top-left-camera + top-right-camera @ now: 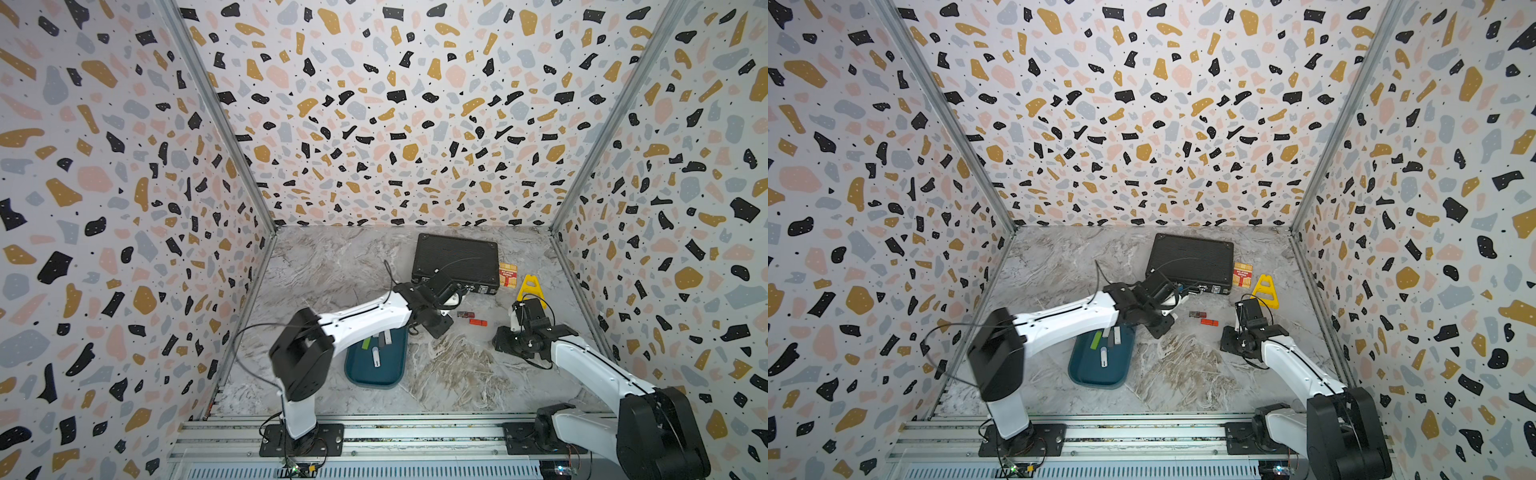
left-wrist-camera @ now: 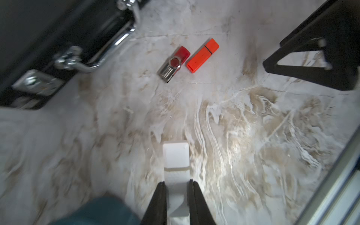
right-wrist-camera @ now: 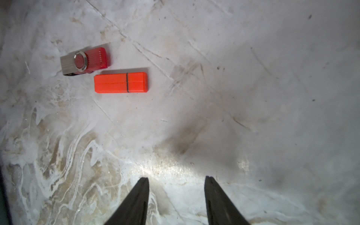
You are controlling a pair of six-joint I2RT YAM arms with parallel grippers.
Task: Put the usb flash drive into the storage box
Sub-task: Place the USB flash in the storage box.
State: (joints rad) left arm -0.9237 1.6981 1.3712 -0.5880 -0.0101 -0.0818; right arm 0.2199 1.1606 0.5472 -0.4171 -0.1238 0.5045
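On the tabletop [image 1: 332, 266]: we see a glossy marble-print sheet, grey-white with tan veins; the wrist views show fine scratches in it.
Left gripper [image 2: 176, 182]: its two slim black wedge fingers are pressed in on the long sides of a white flash drive [image 2: 176, 155]. The drive's squared end with rounded corners sticks out past the tips.
White flash drive, place: in that grip, over the marble between the storage box and the two loose drives. It is held clear of the table.
Storage box [image 1: 351, 370]: a dark teal, shallow plastic tub with rounded corners and a raised rim, its far end under the left arm. Inside lie a green stick [image 1: 366, 343], two grey sticks [image 1: 381, 340] and a white stick [image 1: 376, 358].
Red swivel drive [image 3: 84, 61]: a translucent red body with a brushed-metal swing cover and a round rivet, lying flat on the marble.
Orange drive [image 3: 120, 82]: matte and boxy, with a dark seam at the cap. It lies just beside the red one, a narrow gap between them.
Right gripper [image 3: 177, 178]: the tapered black fingers stand partly apart, with only bare marble between them.
Briefcase [image 1: 455, 259]: black with a ribbed lid, chrome handle and latches, on the far side of the table.
Yellow stand [image 1: 528, 286]: A-shaped plastic, near a small red-and-gold carton [image 1: 508, 275].
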